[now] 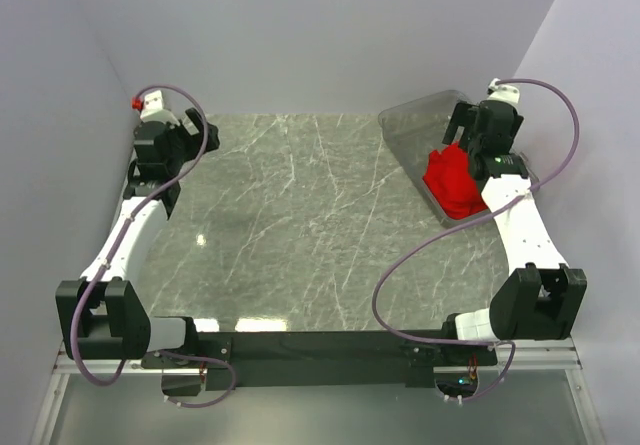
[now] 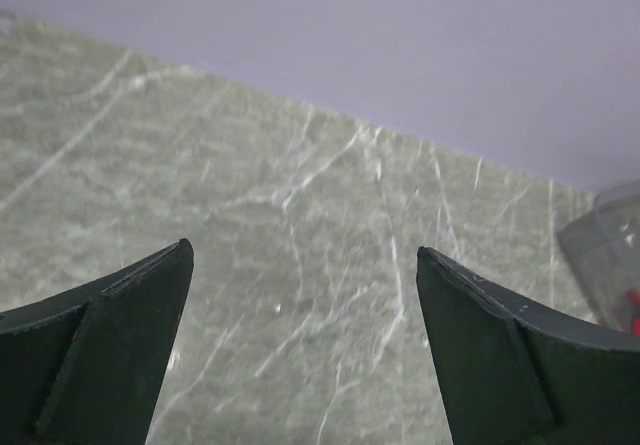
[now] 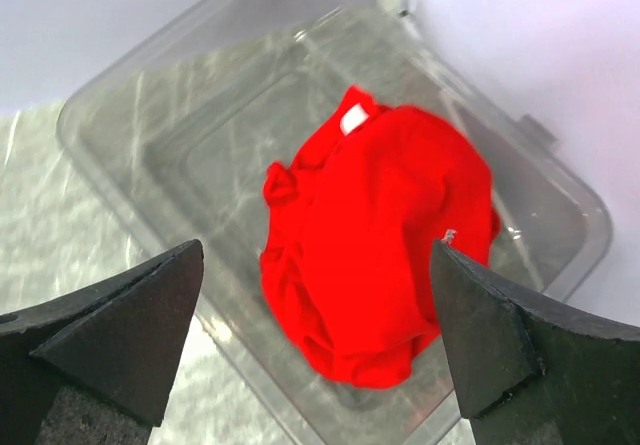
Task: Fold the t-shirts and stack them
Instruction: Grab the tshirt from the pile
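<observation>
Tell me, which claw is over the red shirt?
The right claw, open above the red t-shirt in the clear bin; the left claw faces marble table.

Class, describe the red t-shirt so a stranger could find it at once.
Start at the grey marbled table, then look to the clear plastic bin at its far right corner. Crumpled inside lies the bright red cloth t-shirt, the only red fabric in view.

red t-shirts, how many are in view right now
1. The bright red soft cloth t-shirt lies crumpled inside the clear plastic bin at the far right corner of the grey marble table. Another could be hidden beneath it.
</observation>
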`<state>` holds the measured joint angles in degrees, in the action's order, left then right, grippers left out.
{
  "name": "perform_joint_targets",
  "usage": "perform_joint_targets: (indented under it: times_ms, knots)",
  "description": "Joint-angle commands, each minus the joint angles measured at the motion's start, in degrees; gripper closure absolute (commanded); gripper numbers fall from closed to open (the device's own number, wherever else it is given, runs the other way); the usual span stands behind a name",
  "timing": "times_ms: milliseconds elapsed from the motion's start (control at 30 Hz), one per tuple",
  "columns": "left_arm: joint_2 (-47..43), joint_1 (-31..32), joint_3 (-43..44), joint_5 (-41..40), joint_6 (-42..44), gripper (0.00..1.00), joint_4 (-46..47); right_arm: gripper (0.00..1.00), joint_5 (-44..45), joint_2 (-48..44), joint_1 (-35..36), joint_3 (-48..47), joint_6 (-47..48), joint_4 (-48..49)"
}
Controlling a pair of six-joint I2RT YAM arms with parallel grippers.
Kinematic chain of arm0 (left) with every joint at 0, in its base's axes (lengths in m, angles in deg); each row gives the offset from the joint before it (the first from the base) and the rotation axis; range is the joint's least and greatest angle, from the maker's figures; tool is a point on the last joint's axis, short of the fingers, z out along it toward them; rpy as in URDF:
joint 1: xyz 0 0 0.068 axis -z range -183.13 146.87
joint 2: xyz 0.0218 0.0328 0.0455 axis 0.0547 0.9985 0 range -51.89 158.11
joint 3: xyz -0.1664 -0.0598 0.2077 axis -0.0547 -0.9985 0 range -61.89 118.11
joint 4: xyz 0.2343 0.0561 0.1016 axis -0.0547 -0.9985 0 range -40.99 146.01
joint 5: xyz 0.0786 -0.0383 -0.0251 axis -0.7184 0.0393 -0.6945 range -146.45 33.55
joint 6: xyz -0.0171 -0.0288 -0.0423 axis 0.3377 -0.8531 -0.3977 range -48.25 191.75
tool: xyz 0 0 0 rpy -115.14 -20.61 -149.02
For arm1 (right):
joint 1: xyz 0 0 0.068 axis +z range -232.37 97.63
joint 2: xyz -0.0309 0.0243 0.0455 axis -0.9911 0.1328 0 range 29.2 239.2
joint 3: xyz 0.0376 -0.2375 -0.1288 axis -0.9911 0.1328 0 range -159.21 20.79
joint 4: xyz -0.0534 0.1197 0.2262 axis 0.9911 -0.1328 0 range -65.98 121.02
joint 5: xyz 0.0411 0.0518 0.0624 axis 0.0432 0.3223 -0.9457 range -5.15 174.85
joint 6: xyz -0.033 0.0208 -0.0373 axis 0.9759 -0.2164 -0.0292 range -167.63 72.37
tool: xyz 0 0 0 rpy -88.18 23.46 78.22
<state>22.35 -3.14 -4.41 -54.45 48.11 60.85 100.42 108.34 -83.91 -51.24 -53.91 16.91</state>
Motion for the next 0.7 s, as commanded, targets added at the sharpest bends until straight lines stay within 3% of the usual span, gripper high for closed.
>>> perform_joint_targets:
  times_ms: [0,67,200,333,433,667]
  knots:
    - [-1.55,0.10,5.71,-1.64,0.08,0.01,0.61,0.00,-6.32,-0.91,-0.22,-3.73,4.24,-1.36]
    - [-1.20,0.10,6.51,-1.82,0.17,0.01,-0.09,0.00,-12.37,-1.96,0.22,-3.47,9.85,-0.75]
    - [-1.64,0.10,5.81,-1.04,-0.44,0.01,1.13,0.00,-9.70,-3.02,3.82,-2.59,16.29,1.89]
    - [-1.99,0.10,4.84,1.51,-0.18,0.01,1.57,0.00,-14.14,1.09,5.06,-10.02,22.44,-8.16]
    - [-2.60,0.10,3.61,3.71,-0.53,0.01,2.01,0.00,-20.66,4.45,4.53,-15.05,22.72,-15.40]
    - [-4.89,0.10,0.10,5.12,-1.50,0.01,2.72,0.00,-28.14,6.64,-2.49,-16.47,14.65,-13.57]
